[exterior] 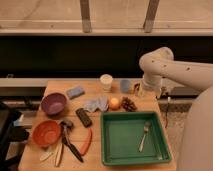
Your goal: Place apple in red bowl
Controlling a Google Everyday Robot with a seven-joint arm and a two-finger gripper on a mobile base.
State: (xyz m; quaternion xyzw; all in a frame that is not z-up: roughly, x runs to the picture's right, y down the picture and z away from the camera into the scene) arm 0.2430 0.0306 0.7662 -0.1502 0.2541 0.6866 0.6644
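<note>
- Tool [141,90] well above the far right of the tabletop [57,86], just beside a blue cup [126,86]; largely hidden under the wrist of the white arm [160,64], so released or clenched: cannot tell.
- Apple [114,103] on the tabletop near its middle, just behind the rim of a green tray [131,115].
- To the apple's left a crumpled bluish cloth [96,104], to its right a dark brown clump [129,104]; touching or merely beside: cannot tell.
- Red bowl [46,133] upright at the front left, well apart from the apple.
- Purple bowl [53,104] just behind the red bowl.
- Fork [144,135] lying in the tray's right half.
- Right of the red bowl, a jumble of dark-handled utensils [70,142] and a long red piece [86,142], too blurred to name.
- Arm and robot body cut off at the right edge of the view; tabletop's front edge cut off at the bottom.
</note>
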